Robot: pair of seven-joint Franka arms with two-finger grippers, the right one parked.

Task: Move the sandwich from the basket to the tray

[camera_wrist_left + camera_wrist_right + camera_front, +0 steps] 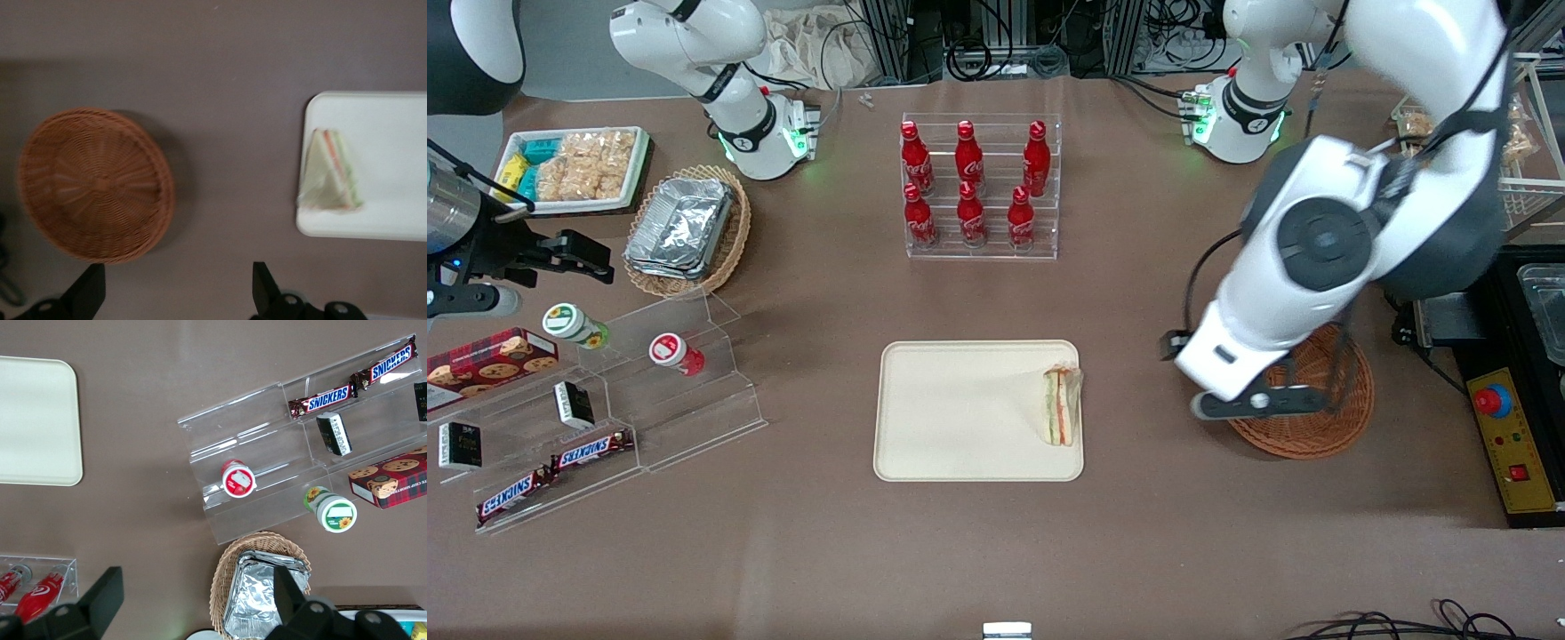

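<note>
1. The sandwich (pixel 1062 406) lies on the tray (pixel 960 418), close against the tray's short edge that faces the working arm's end of the tabletop (pixel 996 551), its orange and green layers showing along one side.
2. The tray sits near the middle of the tabletop, toward the edge nearest the front camera.
3. The basket (pixel 1316 418) stands on the tabletop beside the tray, toward the working arm's end, apart from the tray; in the left wrist view nothing lies in it (pixel 97 183).
4. The claw (pixel 179 290) hangs above the bare tabletop between basket and tray, its fingers (pixel 88 288) spread apart and holding nothing.
5. Farther from the front camera, a clear rack (pixel 980 187) holds six red bottles (pixel 970 213).
</note>
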